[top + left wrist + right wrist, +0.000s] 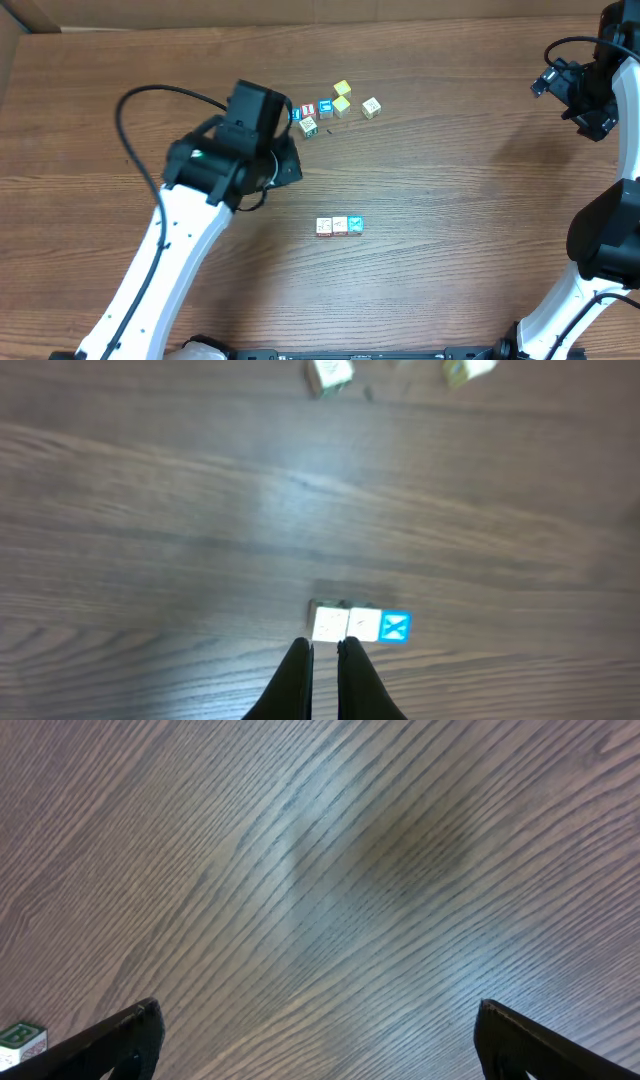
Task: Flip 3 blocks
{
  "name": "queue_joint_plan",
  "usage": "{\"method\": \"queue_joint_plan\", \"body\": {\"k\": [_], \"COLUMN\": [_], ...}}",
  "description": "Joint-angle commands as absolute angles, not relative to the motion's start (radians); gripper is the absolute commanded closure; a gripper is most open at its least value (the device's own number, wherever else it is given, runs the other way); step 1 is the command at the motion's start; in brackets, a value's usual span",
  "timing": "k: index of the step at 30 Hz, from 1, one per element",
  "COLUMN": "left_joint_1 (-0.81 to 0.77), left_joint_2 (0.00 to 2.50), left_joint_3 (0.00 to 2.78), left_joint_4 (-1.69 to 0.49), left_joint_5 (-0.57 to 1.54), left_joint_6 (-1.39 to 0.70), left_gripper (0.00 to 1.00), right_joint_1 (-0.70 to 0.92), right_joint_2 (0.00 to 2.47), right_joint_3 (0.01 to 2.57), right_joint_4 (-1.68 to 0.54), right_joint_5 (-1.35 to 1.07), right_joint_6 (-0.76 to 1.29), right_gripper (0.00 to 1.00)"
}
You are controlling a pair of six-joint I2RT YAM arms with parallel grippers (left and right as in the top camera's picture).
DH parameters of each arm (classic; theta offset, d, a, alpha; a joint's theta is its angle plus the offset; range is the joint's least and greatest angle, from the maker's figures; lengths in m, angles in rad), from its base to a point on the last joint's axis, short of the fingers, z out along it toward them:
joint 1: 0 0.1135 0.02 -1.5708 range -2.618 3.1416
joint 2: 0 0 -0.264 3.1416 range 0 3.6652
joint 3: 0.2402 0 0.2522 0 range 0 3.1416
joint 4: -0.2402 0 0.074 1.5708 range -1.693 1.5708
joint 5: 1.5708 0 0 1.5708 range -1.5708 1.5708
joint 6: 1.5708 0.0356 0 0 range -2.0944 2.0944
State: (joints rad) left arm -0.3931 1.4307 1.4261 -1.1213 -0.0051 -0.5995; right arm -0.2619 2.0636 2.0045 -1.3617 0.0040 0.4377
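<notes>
Left fingers [298,682] are pressed together, empty, near the blocks [340,226]. These touch in a row mid-table [450,250], long axis parallel to the near edge, with the blue X block [396,627] at its right end. Right fingers [120,1038] gape wide, empty.

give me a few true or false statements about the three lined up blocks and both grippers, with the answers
1. The three blocks lie side by side in one row. True.
2. The blue X block sits in the middle of the row. False: it is at one end, the right end in the overhead view.
3. The left gripper is shut and holds nothing. True.
4. The right gripper is shut on a block. False: it is open and empty.
</notes>
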Motion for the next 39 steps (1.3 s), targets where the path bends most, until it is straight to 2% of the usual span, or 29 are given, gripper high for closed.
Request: {"method": "queue_joint_plan", "body": {"k": [1,9,39], "left_joint_1": [-0.419,-0.448,-0.448], "left_joint_2": [1.448,1.451,1.451], "left_joint_3": [1.336,1.218,1.214], "left_joint_4": [-1.082,-1.023,-0.941], "left_joint_5": [-0.007,0.001,0.000], "left_joint_6": [-0.585,-0.607,-0.610], "left_gripper": [0.96,0.96,0.95], "right_joint_1": [-0.263,-0.263,-0.263], "right_joint_2": [2.044,2.044,2.044], "right_joint_3": [2.016,2.016,2.016], "right_joint_4": [-1.358,-1.358,-1.358], "right_joint_5": [0.007,0.007,0.007], "right_joint_6": [0.437,0.437,0.437], "right_gripper": [0.00,0.00,0.00]}}
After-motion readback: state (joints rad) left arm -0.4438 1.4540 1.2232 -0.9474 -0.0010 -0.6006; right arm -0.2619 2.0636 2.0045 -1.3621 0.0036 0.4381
